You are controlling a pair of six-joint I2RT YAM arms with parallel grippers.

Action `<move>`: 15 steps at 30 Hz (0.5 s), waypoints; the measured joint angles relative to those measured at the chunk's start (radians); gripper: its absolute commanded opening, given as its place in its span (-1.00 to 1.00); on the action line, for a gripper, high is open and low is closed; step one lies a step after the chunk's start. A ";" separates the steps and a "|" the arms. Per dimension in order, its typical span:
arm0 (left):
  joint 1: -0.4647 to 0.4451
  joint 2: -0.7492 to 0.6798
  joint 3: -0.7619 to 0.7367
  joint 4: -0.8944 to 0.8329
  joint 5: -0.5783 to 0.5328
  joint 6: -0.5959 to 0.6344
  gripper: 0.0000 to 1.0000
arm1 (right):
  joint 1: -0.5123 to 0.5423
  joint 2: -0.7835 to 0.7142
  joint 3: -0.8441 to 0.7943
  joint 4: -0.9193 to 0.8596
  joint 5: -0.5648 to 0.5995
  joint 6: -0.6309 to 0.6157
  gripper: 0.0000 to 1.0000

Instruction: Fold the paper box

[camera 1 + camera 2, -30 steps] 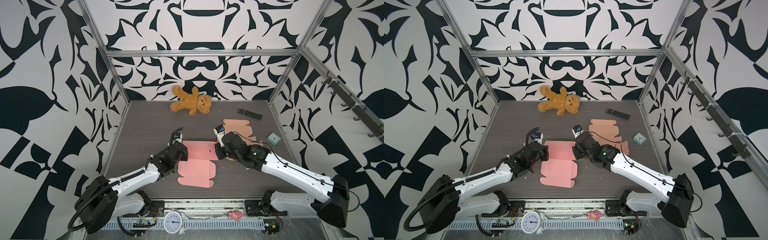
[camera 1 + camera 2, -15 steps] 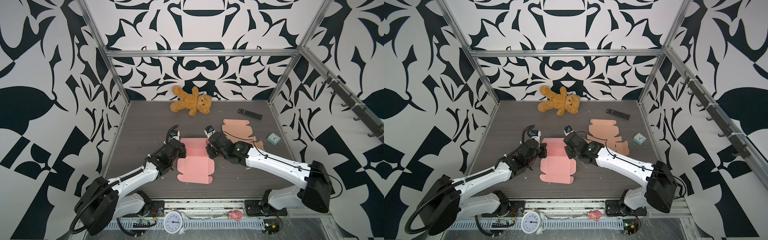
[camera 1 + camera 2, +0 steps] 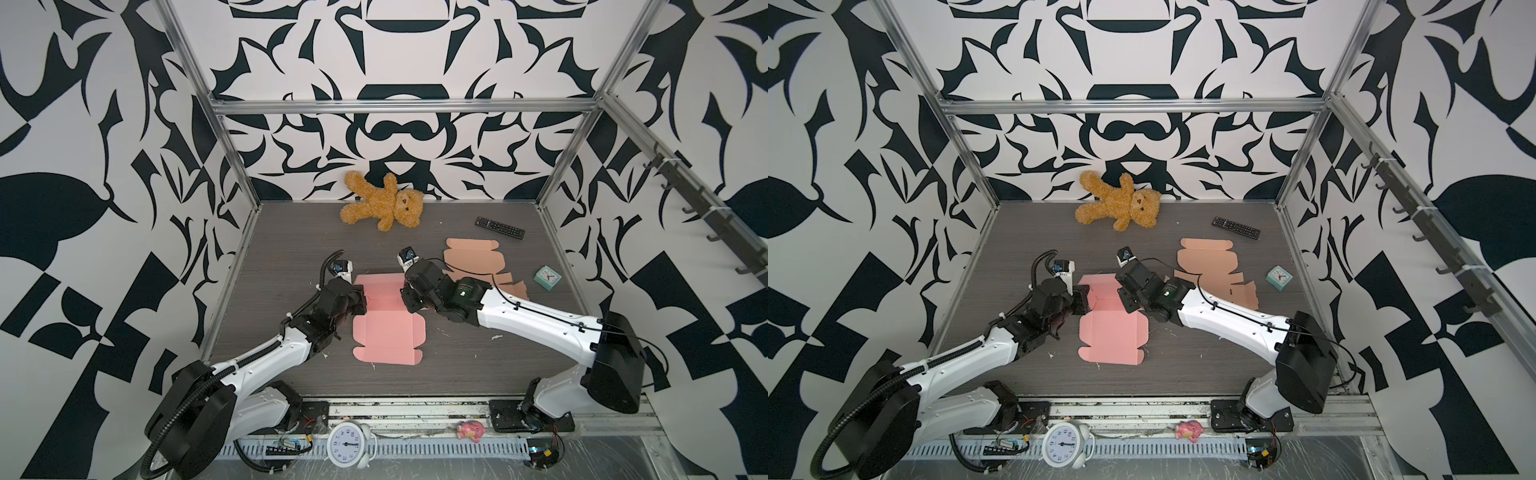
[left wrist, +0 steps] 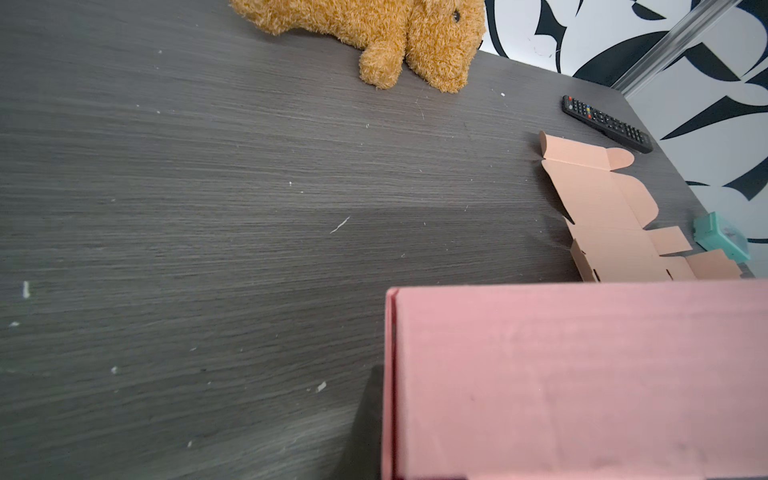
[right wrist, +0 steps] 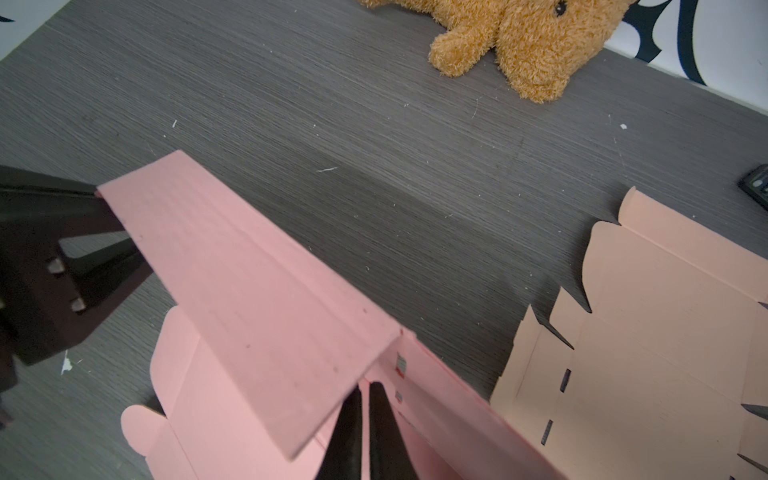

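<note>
Although little writing is legible anywhere, the white alarm clock [image 3: 348, 444] at the near edge shows black numerals round its dial in both top views. A pale round mark on the right arm's wrist joint is too small to read.

In both top views the paper box [image 3: 388, 332] [image 3: 1111, 332] lies mid-bench [image 3: 291, 232]. It is a salmon-pink die-cut blank. Its near panel lies flat with rounded tabs at the near corners, and its far panel is lifted off the surface. The left pincer [image 3: 360, 301] meets the left end of that raised panel and the right pincer [image 3: 409, 300] meets the right end. A tan flat blank [image 3: 473, 262] lies to the right, with a teal clock [image 3: 547, 277] beyond it. A remote [image 3: 500, 227] and a teddy bear [image 3: 382, 203] lie at the far side.

From the left wrist, the raised pink panel looms close with a doubled edge. A dark shadow [image 4: 365, 424] lies beside that edge.

From the right wrist, the right pincer [image 5: 365, 386] has its two black fingers nearly together, pinching a thin pink flap. Two tiny marks beside them are slots cut in the cardboard. The left pincer [image 5: 94, 196] narrows to a closed tip gripping the panel's far corner.
</note>
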 measured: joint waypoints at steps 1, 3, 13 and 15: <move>0.006 0.000 -0.006 0.003 0.007 -0.002 -0.87 | 0.001 -0.002 -0.003 0.007 0.000 0.000 -0.80; 0.019 0.000 -0.011 0.002 0.019 -0.002 -0.87 | 0.002 -0.021 -0.027 0.035 -0.001 0.000 -0.80; 0.076 -0.026 0.000 -0.076 0.061 -0.013 -0.89 | 0.019 -0.230 -0.180 0.124 -0.031 -0.002 -0.79; 0.089 -0.034 0.011 -0.106 0.072 -0.021 -0.89 | 0.019 -0.277 -0.221 0.137 -0.047 0.007 -0.80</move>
